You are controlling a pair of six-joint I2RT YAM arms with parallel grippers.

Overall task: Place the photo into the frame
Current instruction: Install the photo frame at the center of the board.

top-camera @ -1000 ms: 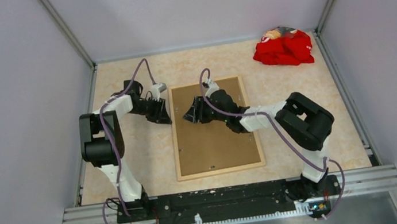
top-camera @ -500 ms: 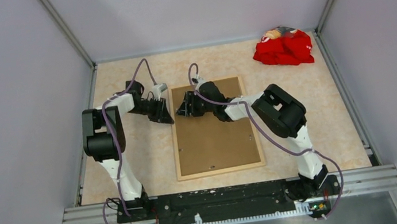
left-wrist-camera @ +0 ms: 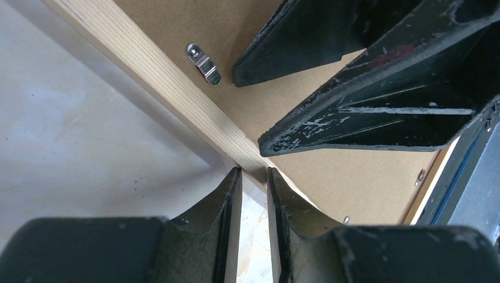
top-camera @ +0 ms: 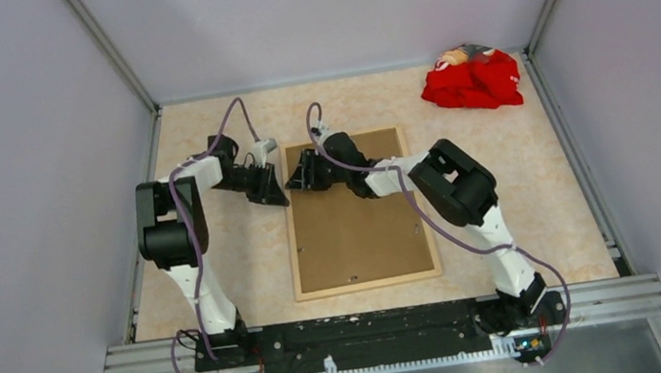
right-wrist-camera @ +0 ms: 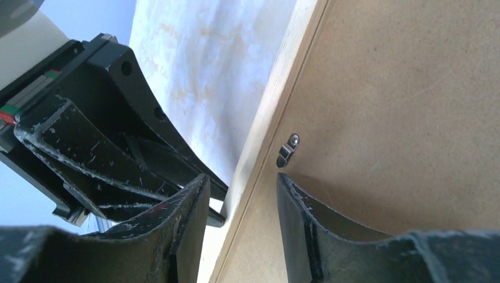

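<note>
The frame (top-camera: 368, 284) lies face down on the table, its light wood rail around the brown backing board (top-camera: 361, 231). The photo is out of view. My left gripper (top-camera: 271, 192) sits just outside the frame's left rail (left-wrist-camera: 153, 65), tips at the rail, with only a narrow gap and nothing between the fingers (left-wrist-camera: 253, 171). My right gripper (top-camera: 298, 176) is open over the upper left of the frame. Both its fingers are on the board side of the left rail (right-wrist-camera: 277, 100), close to a small metal clip (right-wrist-camera: 287, 148). That clip also shows in the left wrist view (left-wrist-camera: 201, 63).
A crumpled red cloth (top-camera: 472, 81) lies at the back right corner. Grey walls enclose the table on three sides. The two grippers face each other closely across the frame's left rail.
My right gripper has moved left across the backing board to the frame's left rail. My left gripper has hardly moved.
</note>
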